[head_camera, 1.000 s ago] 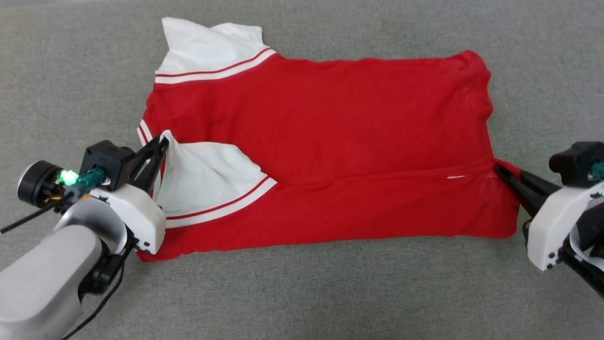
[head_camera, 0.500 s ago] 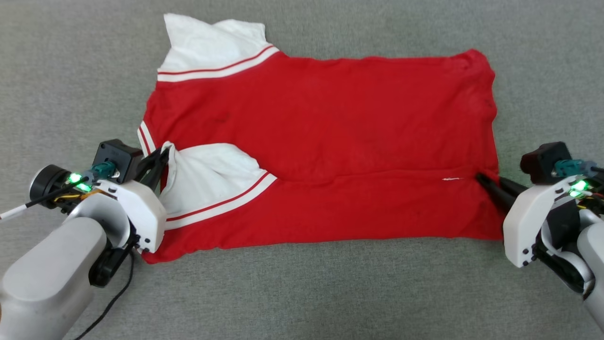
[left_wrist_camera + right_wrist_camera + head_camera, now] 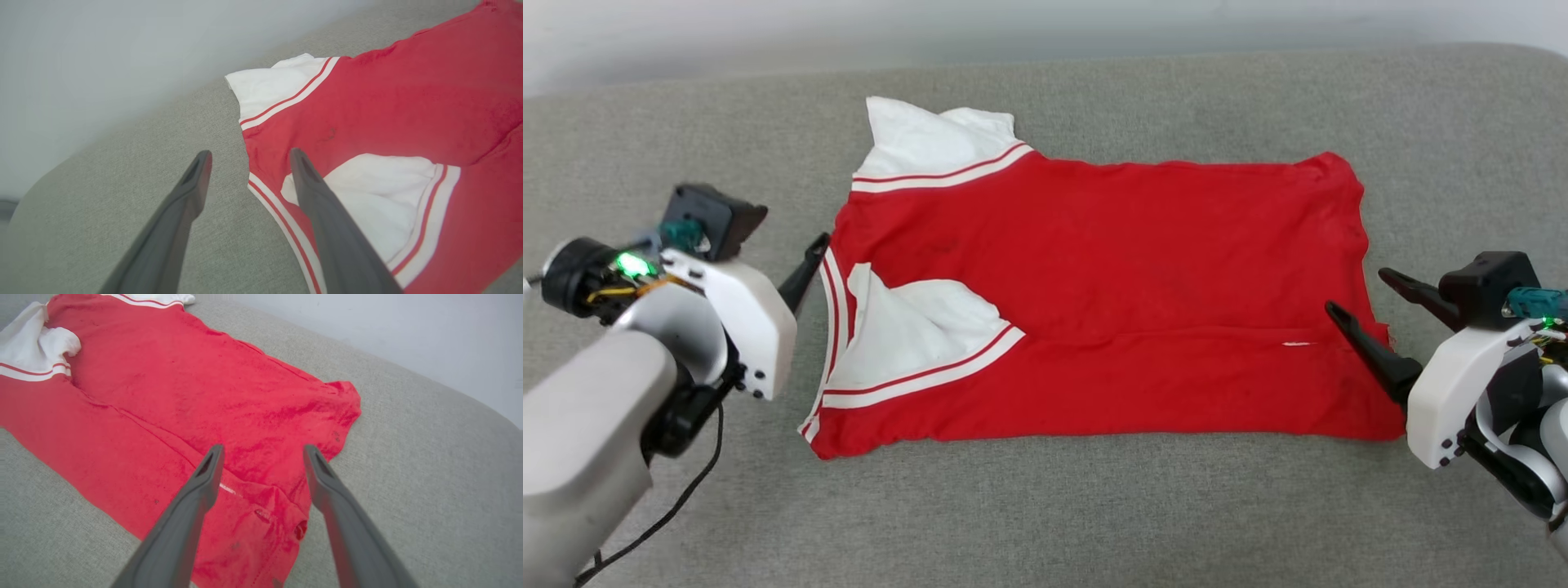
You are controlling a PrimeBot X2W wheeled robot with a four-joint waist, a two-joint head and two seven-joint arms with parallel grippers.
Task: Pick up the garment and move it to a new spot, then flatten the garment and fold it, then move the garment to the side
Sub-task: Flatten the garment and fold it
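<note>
The garment (image 3: 1094, 269) is spread on the grey surface (image 3: 1045, 506), with its near strip already folded over. The jaws of the left gripper (image 3: 249, 157) and the right gripper (image 3: 1357, 291) are wide apart, and nothing is held. Folding seems to be in hand; next, the near left corner probably must be gripped.

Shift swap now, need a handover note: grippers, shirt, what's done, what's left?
Left gripper: open, empty, at the sleeve end of the garment.
Right gripper: open, empty, at the hem end.
Garment: lying flat on the grey cushion.
Done: near long edge folded over, its white sleeve on top.
To do: remaining folds, then move it aside.
</note>
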